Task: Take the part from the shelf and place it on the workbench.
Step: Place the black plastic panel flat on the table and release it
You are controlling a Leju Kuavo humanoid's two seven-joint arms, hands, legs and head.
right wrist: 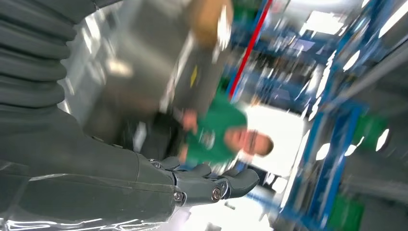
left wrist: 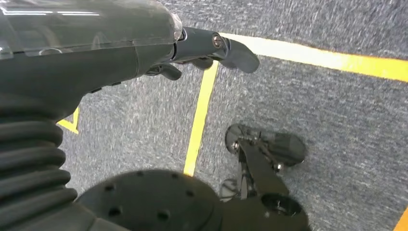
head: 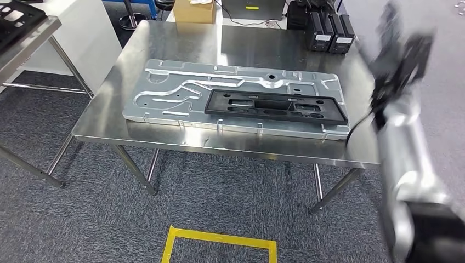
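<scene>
Part (head: pixel 276 104): lay flat on the grey metal plate (head: pixel 164 90) atop the workbench (head: pixel 164 44), well apart from the right hand (head: pixel 397 60), off to its left
Right hand: raised beside the bench's far right edge, blurred; held nothing, fingers (right wrist: pixel 231 183) open
Left hand (left wrist: pixel 202 50): hung over the carpet (left wrist: pixel 337 106), held nothing, fingers partly bent
Progress: placing judged done; only pulling the arm back seemingly left
</scene>
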